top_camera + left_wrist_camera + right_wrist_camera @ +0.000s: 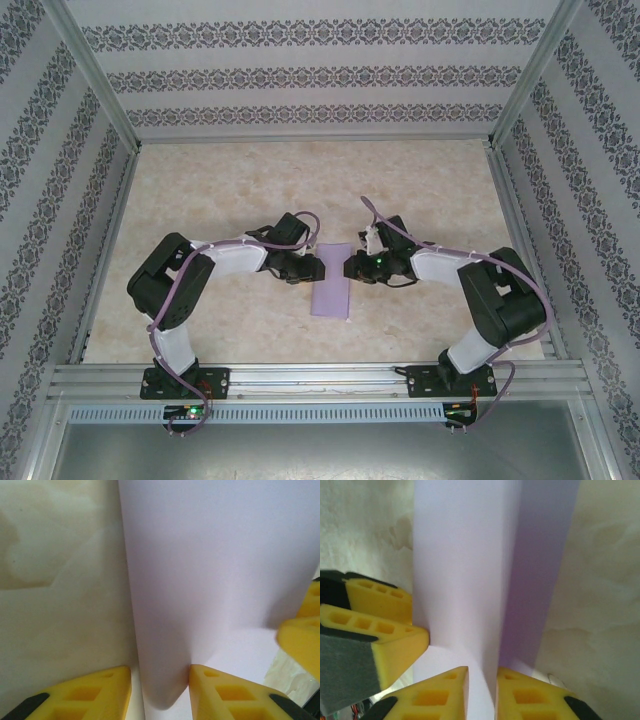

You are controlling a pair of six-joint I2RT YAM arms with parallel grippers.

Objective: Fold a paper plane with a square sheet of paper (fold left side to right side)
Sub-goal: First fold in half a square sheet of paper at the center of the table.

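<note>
Both grippers, left (300,268) and right (352,267), are parted at opposite long edges of my lilac paper (331,279), folded into a narrow strip mid-table (230,180), toward its near edge.

Through the right wrist camera I see my right gripper's (481,692) yellow fingertips opening around a raised fold of the thin lilac paper sheet (465,570). Left of that fold sit the other gripper's yellow fingers (385,630), touching the paper, over the beige marbled tabletop (600,580).
</note>
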